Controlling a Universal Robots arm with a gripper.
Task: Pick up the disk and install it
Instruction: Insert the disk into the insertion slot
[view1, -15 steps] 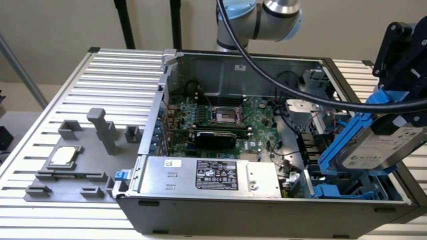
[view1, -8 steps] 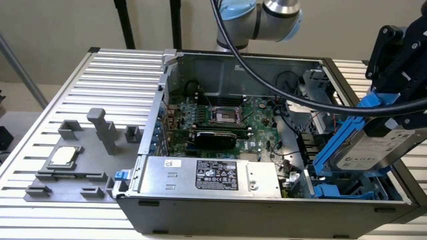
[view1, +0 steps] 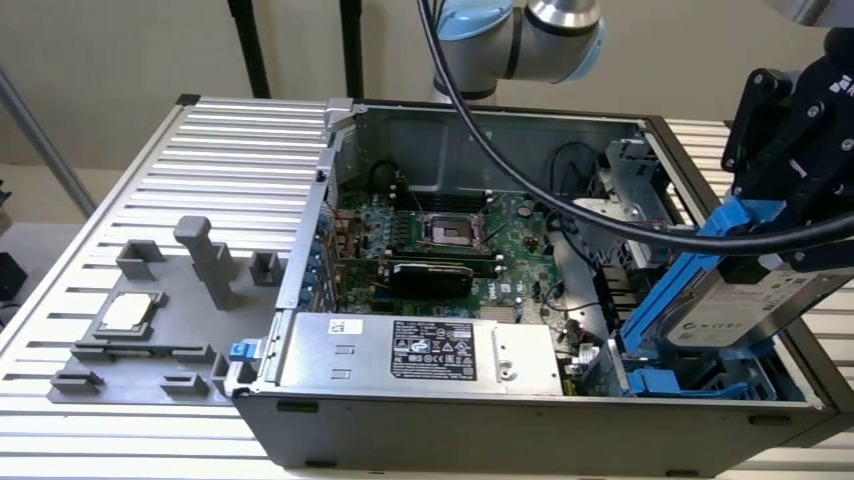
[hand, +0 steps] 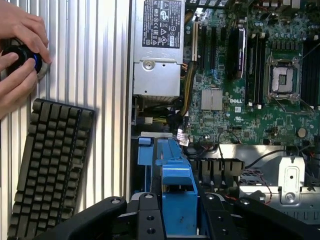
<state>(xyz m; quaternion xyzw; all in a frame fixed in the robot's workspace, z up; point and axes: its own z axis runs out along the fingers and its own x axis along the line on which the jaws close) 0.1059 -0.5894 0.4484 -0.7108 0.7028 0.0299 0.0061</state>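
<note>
exterior view: gripper (view1: 787, 215) has its jaws closed on the disk (view1: 737, 305), clamped at the blue carrier frame (view1: 683, 265). the disk hangs steeply tilted, clear of the ribbed table (view1: 227, 150). its lower end is down inside the open computer case (view1: 534, 430), at the drive bay (view1: 674, 382) on the exterior view's right.

progress, judged: pick-up done. install not yet done; at this angle the disk does not look seated in the bay.

wrist view: the blue frame sits between the fingers, with the motherboard (hand: 240, 75) beyond.

counts:
- disk 1
- gripper 1
- case 1
- power supply box (view1: 427, 350) 1
- small silver chip (view1: 127, 312) 1, on the grey fixture plate (view1: 134, 382), well apart from the case
- keyboard (hand: 50, 160) 1
- a person's hands (hand: 22, 25) 2, both on one black round knob (hand: 22, 54)
</note>
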